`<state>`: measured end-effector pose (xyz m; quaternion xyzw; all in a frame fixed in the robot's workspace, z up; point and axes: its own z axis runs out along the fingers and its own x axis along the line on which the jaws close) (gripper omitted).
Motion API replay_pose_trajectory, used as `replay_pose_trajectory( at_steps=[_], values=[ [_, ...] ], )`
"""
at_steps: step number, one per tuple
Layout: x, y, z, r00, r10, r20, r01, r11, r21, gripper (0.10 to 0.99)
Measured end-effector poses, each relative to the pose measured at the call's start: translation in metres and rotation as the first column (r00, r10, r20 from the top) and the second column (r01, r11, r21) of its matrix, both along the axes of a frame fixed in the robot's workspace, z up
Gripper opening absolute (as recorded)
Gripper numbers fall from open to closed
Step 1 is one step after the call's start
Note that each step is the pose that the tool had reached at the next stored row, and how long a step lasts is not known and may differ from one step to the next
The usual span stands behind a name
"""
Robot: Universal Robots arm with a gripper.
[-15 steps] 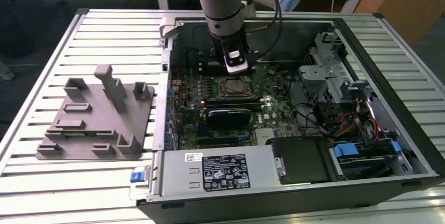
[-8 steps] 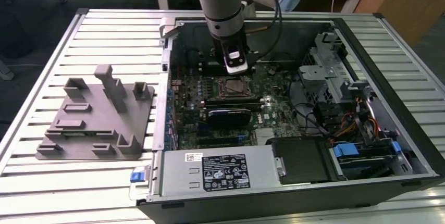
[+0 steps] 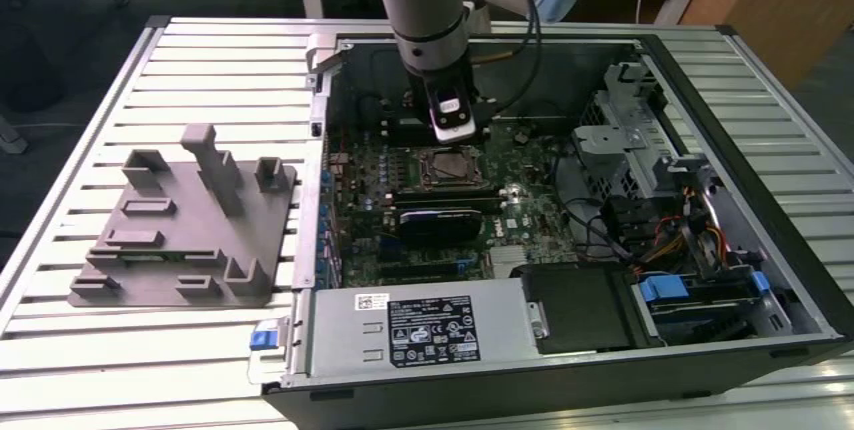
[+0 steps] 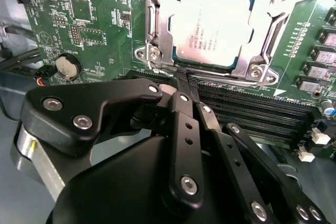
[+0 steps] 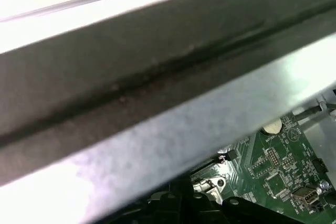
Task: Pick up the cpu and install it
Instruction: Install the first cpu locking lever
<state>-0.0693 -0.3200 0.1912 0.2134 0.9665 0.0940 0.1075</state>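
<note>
Arm (image 3: 424, 10) reaching straight down into open computer case (image 3: 694, 340), wrist vertical. Gripper (image 4: 185, 77) clenched, empty, tips just beside socket frame (image 4: 152, 30). Cpu (image 4: 214, 27) seated flat in motherboard (image 4: 89, 19) socket, square, lid facing up, edges parallel to frame.

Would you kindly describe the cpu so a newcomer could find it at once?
Look inside the open computer case at the green motherboard. Near its middle, the cpu sits in a metal socket frame: a flat silver square, unlike the dark memory slots beside it.
</note>
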Motion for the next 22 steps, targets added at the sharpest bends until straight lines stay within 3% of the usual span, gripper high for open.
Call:
replay_pose_trajectory(
  at_steps=[14, 21, 22],
  values=[
    [0.0000, 0.0000, 0.0244, 1.0000, 0.000, -0.0001, 0.000, 1.0000, 0.000, 0.106],
    [0.0000, 0.0000, 0.0260, 1.0000, 0.000, -0.0003, 0.000, 1.0000, 0.000, 0.106],
    [0.0003, 0.0000, 0.0260, 1.0000, 0.000, -0.0043, 0.000, 1.0000, -0.004, 0.106]
  ],
)
